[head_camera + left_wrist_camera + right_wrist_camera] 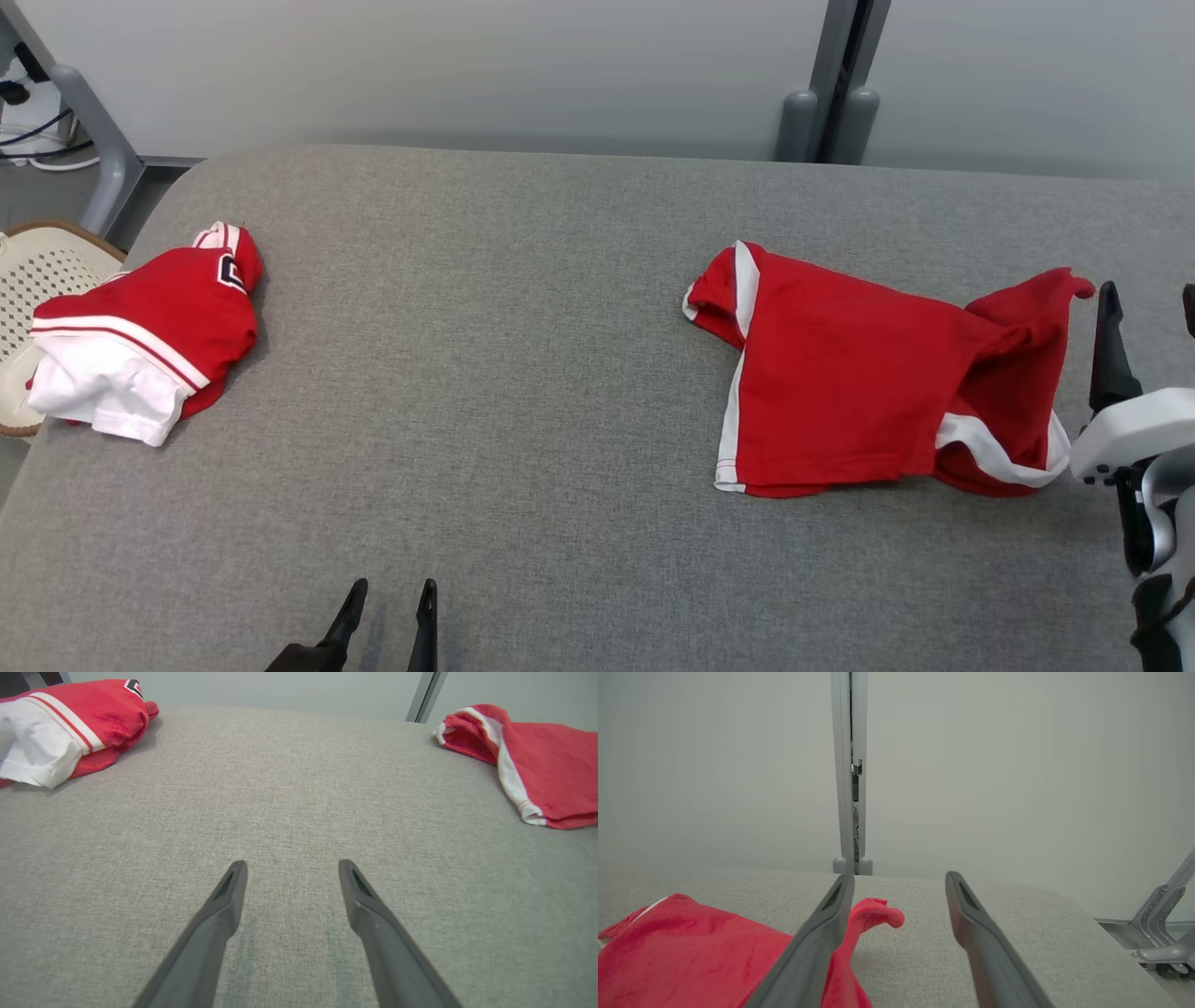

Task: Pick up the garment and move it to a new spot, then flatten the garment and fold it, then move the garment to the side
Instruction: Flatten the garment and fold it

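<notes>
Grey table [523, 373] bears the garment [840, 373]; right gripper [899, 878] (gaping empty, as left gripper [292, 864]) should pinch the raised corner [882, 912] deep.

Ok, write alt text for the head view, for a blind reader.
A half-spread red and white garment lies at the right of a grey table, the right gripper open beside it. A bunched garment of the same colours lies at the left.
</notes>
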Tool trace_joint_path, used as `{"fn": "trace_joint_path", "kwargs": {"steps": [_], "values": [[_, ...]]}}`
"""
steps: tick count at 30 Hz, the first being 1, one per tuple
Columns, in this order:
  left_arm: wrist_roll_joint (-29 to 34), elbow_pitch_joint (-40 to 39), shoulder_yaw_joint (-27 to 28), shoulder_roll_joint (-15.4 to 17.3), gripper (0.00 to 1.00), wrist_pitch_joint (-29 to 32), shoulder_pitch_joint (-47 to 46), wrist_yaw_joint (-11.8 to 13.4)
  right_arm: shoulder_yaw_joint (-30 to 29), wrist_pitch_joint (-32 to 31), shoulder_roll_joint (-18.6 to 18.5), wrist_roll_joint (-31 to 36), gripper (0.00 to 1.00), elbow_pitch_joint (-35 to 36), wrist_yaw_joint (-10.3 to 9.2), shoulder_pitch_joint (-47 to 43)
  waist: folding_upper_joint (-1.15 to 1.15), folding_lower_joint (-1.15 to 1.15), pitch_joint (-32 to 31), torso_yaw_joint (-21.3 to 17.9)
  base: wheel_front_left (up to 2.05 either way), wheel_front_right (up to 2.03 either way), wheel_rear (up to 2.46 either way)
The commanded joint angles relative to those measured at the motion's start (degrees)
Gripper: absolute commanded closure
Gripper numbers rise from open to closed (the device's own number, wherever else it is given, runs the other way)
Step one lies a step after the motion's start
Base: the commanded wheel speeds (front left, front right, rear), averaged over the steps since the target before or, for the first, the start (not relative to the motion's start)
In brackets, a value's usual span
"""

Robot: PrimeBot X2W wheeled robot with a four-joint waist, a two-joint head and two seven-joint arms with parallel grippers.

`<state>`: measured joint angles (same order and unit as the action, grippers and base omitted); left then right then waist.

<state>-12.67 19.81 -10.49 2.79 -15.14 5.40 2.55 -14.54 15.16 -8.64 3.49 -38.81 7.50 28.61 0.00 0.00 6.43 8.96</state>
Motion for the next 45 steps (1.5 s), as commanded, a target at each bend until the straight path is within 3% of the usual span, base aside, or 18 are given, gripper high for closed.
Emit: {"fn": "trace_joint_path", "kwargs": {"steps": [1,6,14,19,33,45], "values": [[0.13,0.04,0.28,0.21,0.0,-0.01,-0.59,-0.07,-0.4,-0.02,0.81,-0.01,0.0,0.79,-0.01,-1.55,0.0,0.0,-0.2,-0.39,0.0,0.0,0.0],[-0.05,0.38,0.23,0.2,0.0,-0.01,-0.23,-0.2,4.47,-0.01,2.53,-2.28,0.0,3.47,-0.01,-6.05,0.0,0.0,-0.38,-1.81,0.0,0.0,0.0],[-0.91,0.37,-1.48,0.2,0.0,-0.01,-1.35,0.27,18.91,-0.02,4.29,-10.06,0.0,7.83,-0.02,-14.61,0.0,0.0,-0.11,-2.64,0.0,0.0,0.0],[-1.26,0.62,-2.13,0.21,0.0,-0.01,-0.75,0.51,23.44,-0.01,4.76,-13.8,0.0,7.87,-0.02,-16.82,0.0,0.0,0.07,-2.14,0.0,0.0,0.0],[-1.6,1.08,-2.68,0.21,0.0,-0.01,-0.96,0.5,22.55,-0.01,4.83,-14.32,0.0,4.09,-0.02,-16.02,0.0,0.0,0.67,0.01,0.0,0.0,0.0],[-2.13,1.4,-3.07,0.21,0.0,-0.01,-1.55,0.46,20.84,-0.02,5.4,-15.08,0.0,4.28,-0.01,-16.59,0.0,0.0,1.32,-0.55,0.0,0.0,0.0]]}}
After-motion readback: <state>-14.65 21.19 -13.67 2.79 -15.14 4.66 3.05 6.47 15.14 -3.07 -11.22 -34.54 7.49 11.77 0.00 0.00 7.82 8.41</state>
